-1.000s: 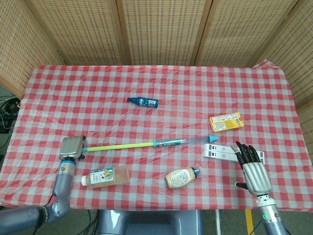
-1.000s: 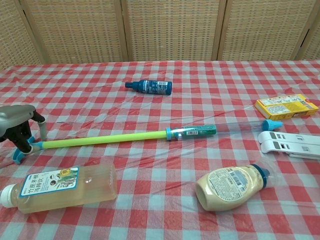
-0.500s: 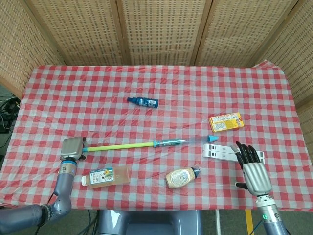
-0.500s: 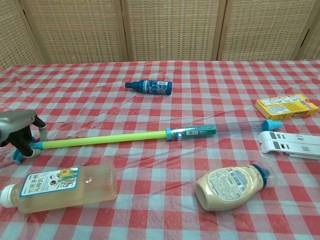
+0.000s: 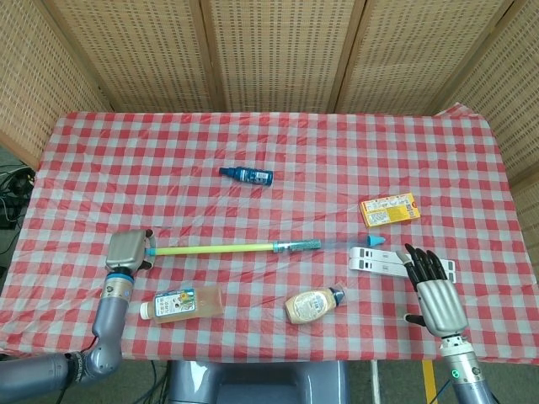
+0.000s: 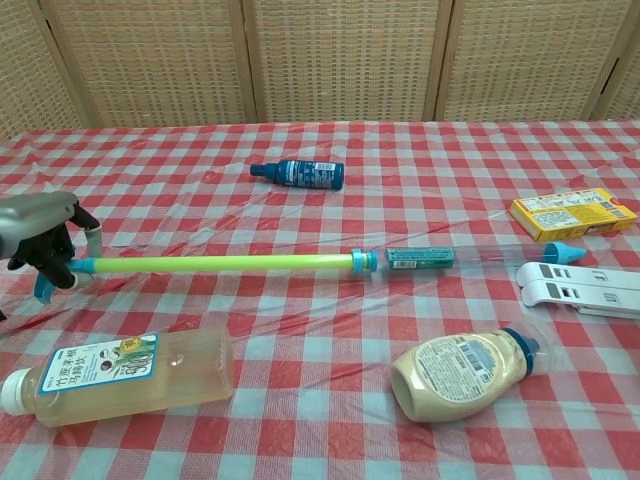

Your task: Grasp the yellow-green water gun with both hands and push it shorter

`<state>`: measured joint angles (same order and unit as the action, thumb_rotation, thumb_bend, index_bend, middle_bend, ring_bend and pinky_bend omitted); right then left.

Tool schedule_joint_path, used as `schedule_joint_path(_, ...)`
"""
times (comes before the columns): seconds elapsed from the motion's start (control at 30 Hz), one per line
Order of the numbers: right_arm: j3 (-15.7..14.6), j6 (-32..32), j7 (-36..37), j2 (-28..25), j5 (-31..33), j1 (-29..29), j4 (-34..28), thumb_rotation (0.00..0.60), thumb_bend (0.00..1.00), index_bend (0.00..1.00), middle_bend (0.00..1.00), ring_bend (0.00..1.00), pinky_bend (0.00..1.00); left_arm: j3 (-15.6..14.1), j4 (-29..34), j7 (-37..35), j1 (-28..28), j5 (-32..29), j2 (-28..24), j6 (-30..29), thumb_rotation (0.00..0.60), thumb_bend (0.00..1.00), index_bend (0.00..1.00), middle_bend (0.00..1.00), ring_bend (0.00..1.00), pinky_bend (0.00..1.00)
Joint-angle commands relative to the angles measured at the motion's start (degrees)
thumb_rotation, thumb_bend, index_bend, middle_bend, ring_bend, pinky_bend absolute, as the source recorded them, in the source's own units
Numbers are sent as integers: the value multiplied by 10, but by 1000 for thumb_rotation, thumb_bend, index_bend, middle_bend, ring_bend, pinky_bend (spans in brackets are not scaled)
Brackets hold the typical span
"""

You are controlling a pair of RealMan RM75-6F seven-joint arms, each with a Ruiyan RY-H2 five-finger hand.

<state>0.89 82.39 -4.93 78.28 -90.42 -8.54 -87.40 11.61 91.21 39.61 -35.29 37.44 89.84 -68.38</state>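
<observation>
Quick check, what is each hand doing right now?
Left hand: gripping the handle end of the water gun.
Right hand: open, fingers spread, holding nothing, beside the white plastic piece.

Worktop draped in a red-and-white checked cloth under a crinkled clear plastic sheet, hanging over the near edge. Enclosed on the far side and both flanks by woven wicker screen panels in pale wooden frames. Grey floor with a yellow line near right; dark cables far left. Even, soft lighting.
</observation>
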Motion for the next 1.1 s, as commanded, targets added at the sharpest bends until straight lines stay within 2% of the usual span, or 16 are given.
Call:
schedule_joint_path(0.03,0,1,2,-1,-1,0,-1,600,169,0,0,0,0,21,53,6,-4,16,-33,-33,600,583,731,944,886,765)
schedule_joint_path(0.27,21,-4,-2,-8,3,-15,-25,600,169,0,0,0,0,57,90,25,-23,-16,-60,-48,600,657,828,944,886,765)
schedule_joint_path(0.43,68,-23,-41,-25,36,-45,-86,600,169,7,0,0,0,81,94,34,-46,-43,-69,-43,600,657,829,944,886,765)
schedule_joint_path(0.6,106,-45,-91,-27,77,-73,-126,600,169,105,5,0,0,96,93,39,-67,-60,-71,-38,600,658,832,944,886,765)
schedule_joint_path(0.67,124,-48,-120,-19,94,-87,-135,600,169,135,39,11,0,101,90,37,-76,-60,-69,-37,600,657,834,944,886,765)
schedule_joint_path(0.73,143,-53,-145,-6,116,-103,-138,600,170,172,106,65,21,106,88,37,-86,-62,-67,-35,600,657,836,944,886,765)
schedule_joint_path(0.83,163,-62,-180,6,154,-120,-140,600,175,203,249,230,78,110,88,44,-97,-72,-66,-37,600,658,835,944,886,765)
schedule_joint_path(0.9,174,-65,-200,11,176,-130,-136,600,180,212,391,404,115,112,91,48,-103,-75,-67,-41,600,658,836,944,886,765)
schedule_joint_path(1.0,187,-67,-222,18,208,-142,-126,600,186,239,565,586,185,114,98,52,-110,-80,-70,-49,600,658,836,944,886,765)
schedule_joint_path(1.1,190,-67,-226,22,229,-146,-117,600,192,263,688,708,248,116,103,53,-114,-85,-75,-56,600,658,836,944,886,765)
